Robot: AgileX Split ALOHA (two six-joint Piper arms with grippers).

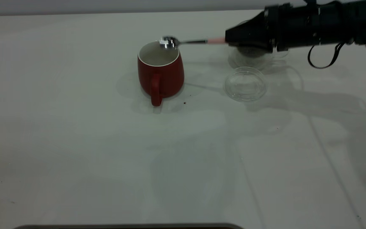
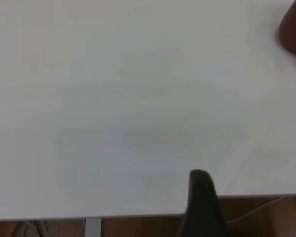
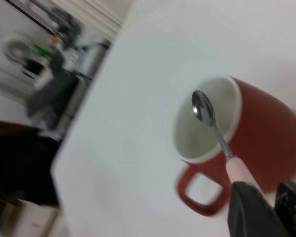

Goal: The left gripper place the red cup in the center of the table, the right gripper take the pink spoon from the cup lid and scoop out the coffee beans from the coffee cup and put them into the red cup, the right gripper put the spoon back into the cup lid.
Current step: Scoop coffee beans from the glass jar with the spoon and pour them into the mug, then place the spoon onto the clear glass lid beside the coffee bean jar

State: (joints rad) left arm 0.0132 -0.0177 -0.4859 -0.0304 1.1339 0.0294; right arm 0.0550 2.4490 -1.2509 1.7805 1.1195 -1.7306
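The red cup stands upright near the table's middle, handle toward the front; it also shows in the right wrist view and at the edge of the left wrist view. My right gripper is shut on the pink handle of the spoon and holds its metal bowl over the cup's rim. The clear cup lid lies to the right of the cup. The coffee cup is partly hidden behind the right gripper. Of my left gripper only one dark finger shows, near the table's edge.
A few dark specks lie on the white table in front of the red cup. The right arm reaches in from the right at the back.
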